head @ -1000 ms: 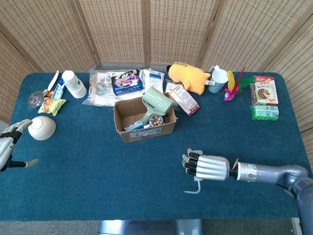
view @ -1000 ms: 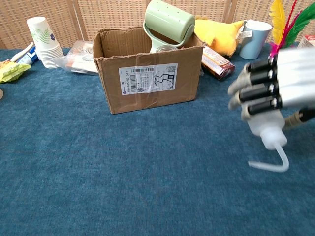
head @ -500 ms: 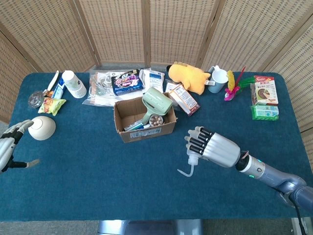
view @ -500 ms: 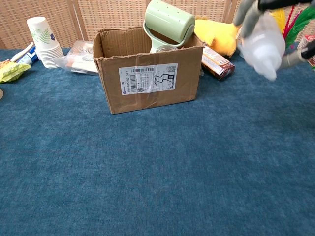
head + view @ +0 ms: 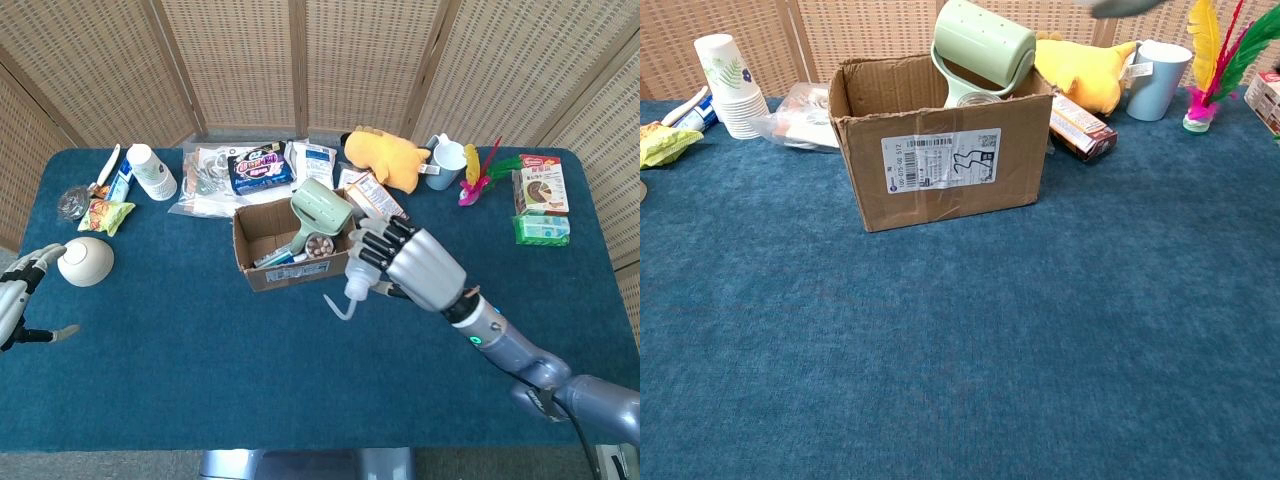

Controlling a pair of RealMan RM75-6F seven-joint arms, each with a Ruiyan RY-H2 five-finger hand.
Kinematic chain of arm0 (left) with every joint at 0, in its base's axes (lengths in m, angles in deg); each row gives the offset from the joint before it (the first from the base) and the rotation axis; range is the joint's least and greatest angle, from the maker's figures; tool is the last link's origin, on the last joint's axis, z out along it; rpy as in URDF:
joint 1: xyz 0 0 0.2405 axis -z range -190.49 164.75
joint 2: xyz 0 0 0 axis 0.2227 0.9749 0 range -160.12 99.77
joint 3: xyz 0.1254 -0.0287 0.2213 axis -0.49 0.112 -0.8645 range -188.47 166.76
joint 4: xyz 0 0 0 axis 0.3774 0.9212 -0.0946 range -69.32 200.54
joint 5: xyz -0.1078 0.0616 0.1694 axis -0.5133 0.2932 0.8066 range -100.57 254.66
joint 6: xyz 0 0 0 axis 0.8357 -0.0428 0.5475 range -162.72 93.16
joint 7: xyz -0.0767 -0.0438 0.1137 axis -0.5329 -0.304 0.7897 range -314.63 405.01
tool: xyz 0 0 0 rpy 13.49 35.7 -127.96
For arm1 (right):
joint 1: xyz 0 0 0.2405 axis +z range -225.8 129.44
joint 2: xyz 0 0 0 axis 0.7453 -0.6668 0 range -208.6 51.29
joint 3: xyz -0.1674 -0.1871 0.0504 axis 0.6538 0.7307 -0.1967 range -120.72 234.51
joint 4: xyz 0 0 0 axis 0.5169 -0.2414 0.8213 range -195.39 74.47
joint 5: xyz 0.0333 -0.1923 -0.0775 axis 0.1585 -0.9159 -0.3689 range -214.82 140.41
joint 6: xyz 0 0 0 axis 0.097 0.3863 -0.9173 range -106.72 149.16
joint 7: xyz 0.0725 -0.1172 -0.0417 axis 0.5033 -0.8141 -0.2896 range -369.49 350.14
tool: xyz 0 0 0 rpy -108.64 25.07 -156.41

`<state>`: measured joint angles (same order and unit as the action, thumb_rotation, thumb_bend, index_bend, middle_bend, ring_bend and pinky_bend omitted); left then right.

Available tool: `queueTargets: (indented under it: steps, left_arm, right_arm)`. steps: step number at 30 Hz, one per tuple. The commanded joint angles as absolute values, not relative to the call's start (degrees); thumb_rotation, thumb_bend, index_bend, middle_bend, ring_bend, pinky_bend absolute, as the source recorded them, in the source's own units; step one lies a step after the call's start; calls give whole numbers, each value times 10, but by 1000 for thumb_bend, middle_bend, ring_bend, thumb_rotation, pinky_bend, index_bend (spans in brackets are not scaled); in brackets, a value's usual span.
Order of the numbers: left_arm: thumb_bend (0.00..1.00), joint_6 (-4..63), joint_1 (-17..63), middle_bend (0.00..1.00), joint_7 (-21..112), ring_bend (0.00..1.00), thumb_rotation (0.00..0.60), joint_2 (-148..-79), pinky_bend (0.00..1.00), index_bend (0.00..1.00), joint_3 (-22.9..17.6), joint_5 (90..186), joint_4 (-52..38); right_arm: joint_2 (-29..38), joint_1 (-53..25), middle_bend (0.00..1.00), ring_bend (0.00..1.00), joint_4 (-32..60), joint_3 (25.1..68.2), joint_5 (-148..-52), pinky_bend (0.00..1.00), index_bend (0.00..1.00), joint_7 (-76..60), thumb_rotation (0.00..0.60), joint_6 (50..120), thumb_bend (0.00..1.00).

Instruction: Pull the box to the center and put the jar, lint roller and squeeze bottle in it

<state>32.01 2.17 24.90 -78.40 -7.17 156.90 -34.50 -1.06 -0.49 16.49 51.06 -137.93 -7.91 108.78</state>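
The cardboard box (image 5: 262,262) (image 5: 940,160) stands open near the table's middle. A green lint roller (image 5: 321,207) (image 5: 985,42) leans out of its right side, and the jar (image 5: 321,246) sits inside beside it. My right hand (image 5: 405,262) hovers just right of the box, high above the table, and grips the clear squeeze bottle (image 5: 359,287), whose bent nozzle (image 5: 338,305) points down and left past the box's front right corner. The chest view shows only a grey blur of that hand (image 5: 1130,6) at the top edge. My left hand (image 5: 14,297) is at the far left edge, fingers apart, holding nothing.
A white dome-shaped object (image 5: 85,262) lies near my left hand. Along the back are stacked paper cups (image 5: 150,172), plastic packets (image 5: 258,168), a yellow plush (image 5: 386,156), a mug (image 5: 446,164) and a feather toy (image 5: 480,170). A snack carton (image 5: 377,204) lies right of the box; packages (image 5: 541,200) sit far right.
My right hand has risen with the squeeze bottle and travelled left and toward the back, from the front right of the table to beside the box. It has left the chest view. The left hand stayed put.
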Motion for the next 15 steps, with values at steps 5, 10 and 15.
queueTargets:
  steps: [5, 10, 15]
  left_arm:
    - [50, 328, 19, 0, 234, 0, 600, -781, 88, 0, -72, 1580, -343]
    - [50, 337, 16, 0, 223, 0, 600, -778, 88, 0, -72, 1586, -339]
    - [50, 355, 8, 0, 197, 0, 600, -771, 88, 0, -71, 1597, -331]
  right_arm:
    - [34, 30, 384, 295, 199, 471, -1331, 392, 486, -171, 600, 1004, 322]
    - [68, 43, 387, 295, 191, 458, -1308, 392, 492, -221, 600, 969, 321]
    - [113, 52, 390, 295, 171, 430, -1253, 392, 493, -283, 600, 937, 320]
